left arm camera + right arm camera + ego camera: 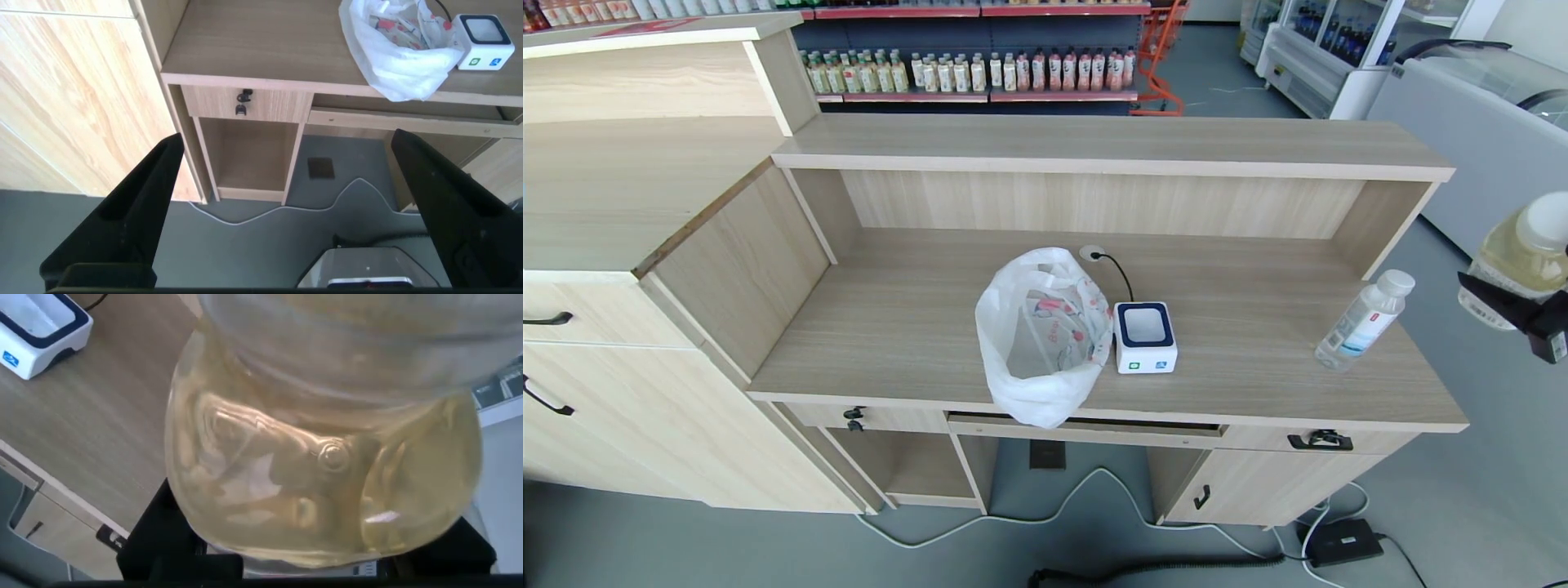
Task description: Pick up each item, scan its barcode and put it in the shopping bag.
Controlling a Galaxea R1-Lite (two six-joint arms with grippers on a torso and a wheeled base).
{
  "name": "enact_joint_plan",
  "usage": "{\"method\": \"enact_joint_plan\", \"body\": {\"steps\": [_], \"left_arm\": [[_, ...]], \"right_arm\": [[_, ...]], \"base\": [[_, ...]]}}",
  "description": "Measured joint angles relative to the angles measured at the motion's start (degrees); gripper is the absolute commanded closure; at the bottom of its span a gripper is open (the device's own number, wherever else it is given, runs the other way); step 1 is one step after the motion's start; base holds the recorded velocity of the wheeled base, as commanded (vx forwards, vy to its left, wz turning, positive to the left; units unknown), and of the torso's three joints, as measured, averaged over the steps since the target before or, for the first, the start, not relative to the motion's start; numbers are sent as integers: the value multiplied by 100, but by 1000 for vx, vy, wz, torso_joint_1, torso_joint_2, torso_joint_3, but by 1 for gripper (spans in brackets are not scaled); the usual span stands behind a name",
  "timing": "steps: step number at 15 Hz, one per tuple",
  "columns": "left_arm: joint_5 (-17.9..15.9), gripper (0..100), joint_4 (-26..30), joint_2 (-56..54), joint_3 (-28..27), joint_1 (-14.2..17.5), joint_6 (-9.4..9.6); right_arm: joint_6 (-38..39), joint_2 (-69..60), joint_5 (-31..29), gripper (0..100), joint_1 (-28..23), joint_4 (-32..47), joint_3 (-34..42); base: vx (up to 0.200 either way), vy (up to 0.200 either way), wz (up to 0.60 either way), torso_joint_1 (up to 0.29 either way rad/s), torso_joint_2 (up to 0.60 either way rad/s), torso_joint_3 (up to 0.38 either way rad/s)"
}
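Fingers (139, 212) of left gripper (286, 220) apart, empty, low and left of scanner (1145, 336). Shopping bag (1041, 335) just left of it. Clear bottle (1364, 320) to its right, apparently unscanned. Farther right, right gripper (1534, 314) clamps yellow bottle (1523, 261). Both look still to scan and bag.

No readable text anywhere. On the front face of the barcode scanner (1146, 336), near the front edge of the worktop (890, 327): two small square badges, green and blue, symbols too small to make out. On the water bottle (1364, 320) at the right edge: white label with red mark and blue band, print illegible. On the shopping bag (1005, 359) at the front edge: crumpled red print, unreadable. On the yellowish drink bottle (1523, 249) beyond the right edge: label print illegible.
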Motion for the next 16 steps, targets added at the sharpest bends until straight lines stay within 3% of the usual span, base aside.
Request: {"method": "enact_joint_plan", "body": {"steps": [6,9,13,16], "left_arm": [[0,0,-2,0,0,2,0],[0,0,0,-2,2,0,0],[0,0,0,-2,2,2,0],[-28,0,24,-2,2,0,-2]], "right_arm": [[24,406,384,100,-59,-80,-2],[-85,711,371,100,69,-525,-116],[-88,1467,371,100,560,-1720,-477],[-93,1913,373,100,951,-1788,-806]], "base": [[0,0,0,0,0,0],[0,0,0,0,0,0],[0,0,0,0,0,0],[0,0,0,0,0,0]]}}
